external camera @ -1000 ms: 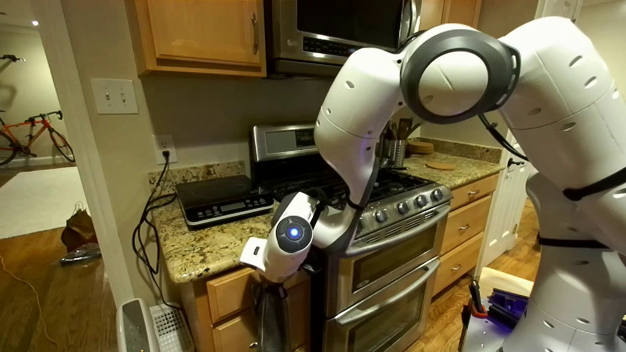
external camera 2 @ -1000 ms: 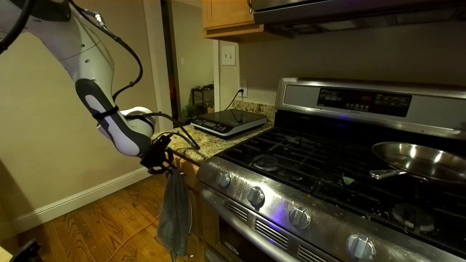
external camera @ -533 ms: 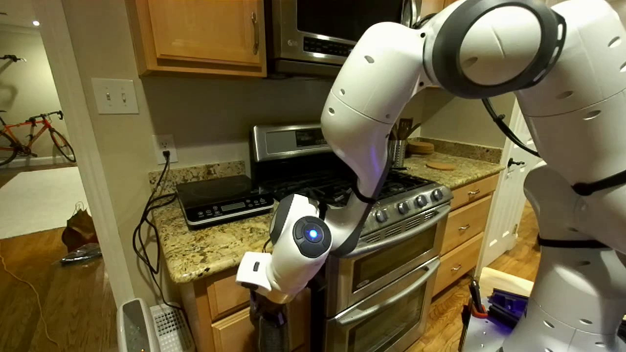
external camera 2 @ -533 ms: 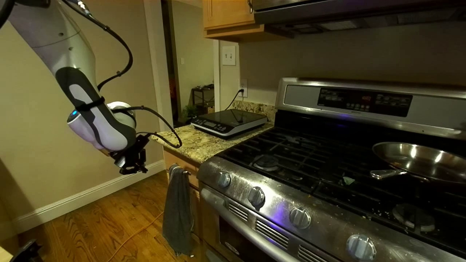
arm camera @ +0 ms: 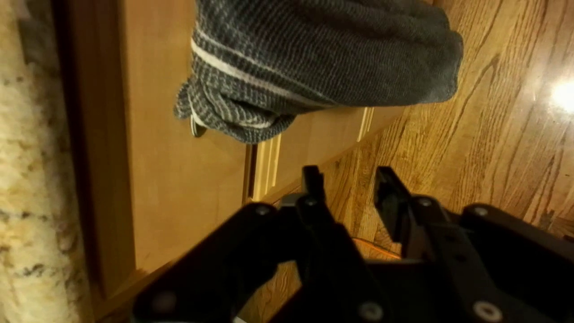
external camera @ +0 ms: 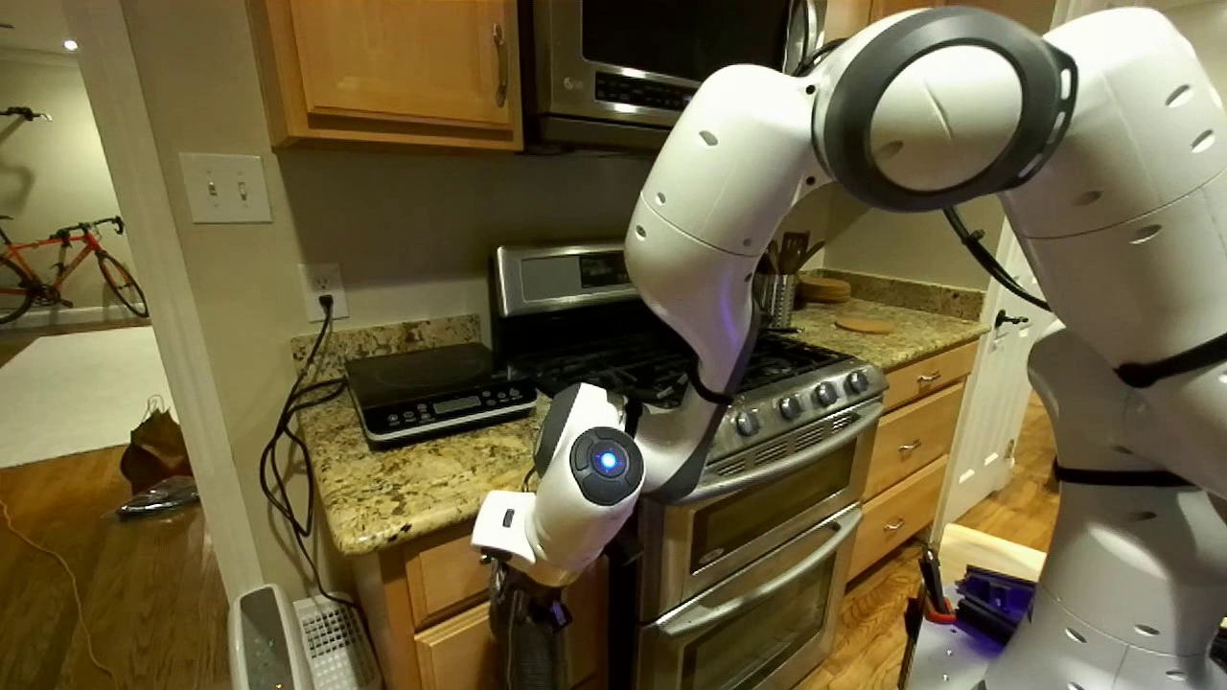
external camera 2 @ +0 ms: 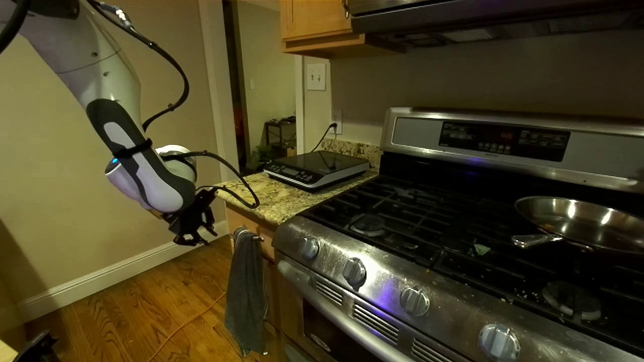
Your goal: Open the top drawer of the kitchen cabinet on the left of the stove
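Observation:
The top drawer (arm camera: 179, 202) is a light-oak front under the granite edge and looks shut; it also shows in both exterior views (external camera: 446, 575) (external camera 2: 267, 236). A dark grey striped towel (arm camera: 323, 58) hangs over its metal handle (arm camera: 197, 128) and hides most of it. The kitchen cabinet (external camera: 460, 652) stands beside the stove (external camera: 757, 527). My gripper (arm camera: 349, 175) is open and empty, apart from the drawer and towel, with floor showing between its fingers. In an exterior view the gripper (external camera 2: 201, 239) hangs in front of the drawer, short of the towel.
A portable cooktop (external camera 2: 317, 170) sits on the granite top (external camera: 412, 489). A pan (external camera 2: 583, 221) stands on the stove grates. A white appliance (external camera: 268, 632) stands on the floor by the cabinet, with a black cord (external camera: 288, 460) hanging near it. An orange cord (external camera 2: 188, 324) lies on the floor.
One second ago my gripper was at the towel by the drawer handle. It pulled back from the drawer, then moved slightly toward it again. The towel stays hanging; the drawer looks unmoved.

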`<control>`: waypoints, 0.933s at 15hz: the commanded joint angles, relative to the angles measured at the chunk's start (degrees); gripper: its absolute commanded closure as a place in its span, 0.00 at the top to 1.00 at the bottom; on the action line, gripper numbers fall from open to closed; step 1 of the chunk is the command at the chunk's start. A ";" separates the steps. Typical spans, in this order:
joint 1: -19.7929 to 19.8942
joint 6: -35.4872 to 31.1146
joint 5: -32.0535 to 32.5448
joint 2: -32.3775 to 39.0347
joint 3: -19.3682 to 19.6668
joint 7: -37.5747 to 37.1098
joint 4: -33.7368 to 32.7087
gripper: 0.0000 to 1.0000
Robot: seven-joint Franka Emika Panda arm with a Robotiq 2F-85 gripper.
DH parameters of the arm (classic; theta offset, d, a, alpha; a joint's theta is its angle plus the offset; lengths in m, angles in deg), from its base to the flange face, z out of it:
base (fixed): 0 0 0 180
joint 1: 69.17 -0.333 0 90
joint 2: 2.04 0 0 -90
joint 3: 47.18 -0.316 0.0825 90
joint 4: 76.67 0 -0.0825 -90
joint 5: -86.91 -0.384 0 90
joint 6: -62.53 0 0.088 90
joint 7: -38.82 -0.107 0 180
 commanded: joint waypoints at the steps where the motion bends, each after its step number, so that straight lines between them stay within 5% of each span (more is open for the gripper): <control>1: 0.68 1.30 -1.89 0.95 2.17 2.29 -0.79 0.67; 6: 0.67 3.55 -2.48 1.19 4.79 1.64 -1.94 0.98; 10: 1.63 3.93 -5.06 3.35 5.42 2.79 -4.10 1.00; 12: 2.57 2.53 -7.80 4.74 4.86 3.98 -4.86 0.87; 14: 3.17 2.45 -10.18 6.30 4.59 4.69 -5.80 0.61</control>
